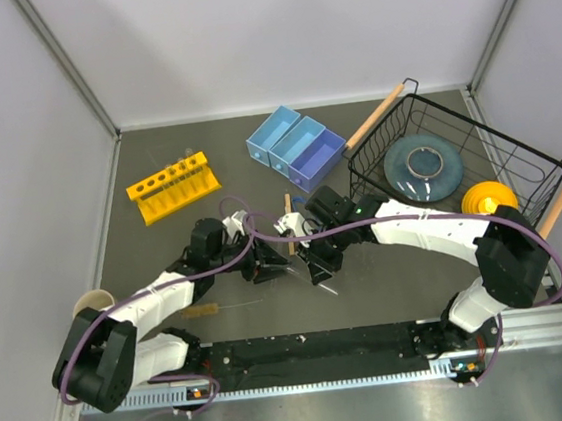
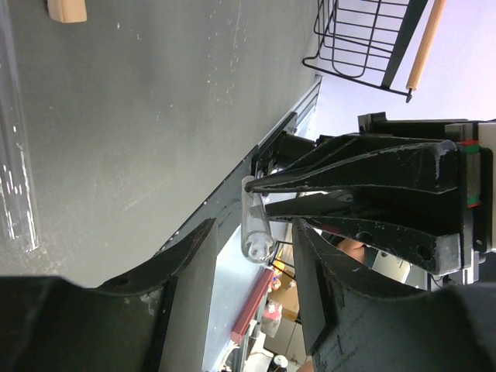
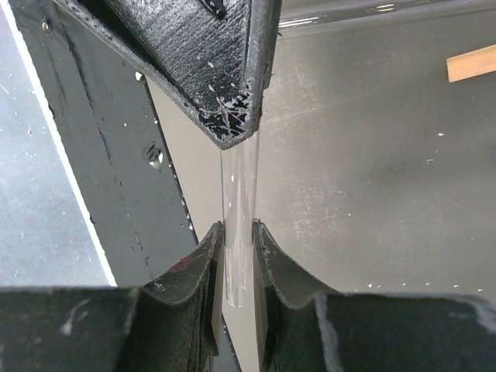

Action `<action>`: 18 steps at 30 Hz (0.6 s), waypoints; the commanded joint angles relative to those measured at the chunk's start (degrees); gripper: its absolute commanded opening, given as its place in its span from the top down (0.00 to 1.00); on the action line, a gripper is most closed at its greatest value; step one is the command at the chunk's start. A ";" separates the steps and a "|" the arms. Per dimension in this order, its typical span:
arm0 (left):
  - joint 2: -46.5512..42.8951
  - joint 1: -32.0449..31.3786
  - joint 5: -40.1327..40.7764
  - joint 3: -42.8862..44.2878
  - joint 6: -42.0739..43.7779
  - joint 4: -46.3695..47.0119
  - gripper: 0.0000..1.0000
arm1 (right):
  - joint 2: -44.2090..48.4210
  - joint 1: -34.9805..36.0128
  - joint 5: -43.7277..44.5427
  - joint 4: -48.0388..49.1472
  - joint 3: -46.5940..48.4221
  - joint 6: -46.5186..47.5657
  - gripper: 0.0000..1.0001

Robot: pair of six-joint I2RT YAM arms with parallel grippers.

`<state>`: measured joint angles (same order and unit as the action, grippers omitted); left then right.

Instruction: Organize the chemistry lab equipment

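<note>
We see both arms meeting over the middle of the tabletop (image 1: pixel 399 280). The right gripper (image 3: pixel 237 229) is clamped on a thin glass tube (image 3: pixel 239 182), pinching it near its middle. The left gripper (image 2: pixel 253 226) is partly open, with its fingers on either side of one end of the tube and not touching it. A second glass tube (image 2: pixel 15 155) lies flat on the tabletop, with a wooden stick (image 2: pixel 66 9) near it. From the centre, the yellow rack (image 1: pixel 173 187) sits at 10 o'clock, the blue trays (image 1: pixel 297 148) at 12, the wire basket (image 1: pixel 496 148) at 2, and the brush (image 1: pixel 203 309) at 8.
</note>
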<state>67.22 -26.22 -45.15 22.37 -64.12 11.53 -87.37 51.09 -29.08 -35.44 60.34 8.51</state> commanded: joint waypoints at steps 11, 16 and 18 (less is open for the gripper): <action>0.28 -1.47 0.32 2.85 0.48 1.21 0.67 | 1.50 -0.38 -2.30 -0.15 1.71 1.07 0.85; -0.25 -1.64 -0.20 2.77 0.57 1.13 0.85 | 1.50 -0.38 -2.38 -0.33 1.71 1.15 0.85; -0.86 -1.64 -0.38 3.03 1.10 0.17 0.93 | 1.59 -0.38 -2.47 -0.42 1.89 1.24 0.84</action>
<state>67.51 -27.53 -44.60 23.55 -63.88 11.00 -87.37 51.07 -30.17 -36.12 60.36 8.60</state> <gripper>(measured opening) 0.233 0.170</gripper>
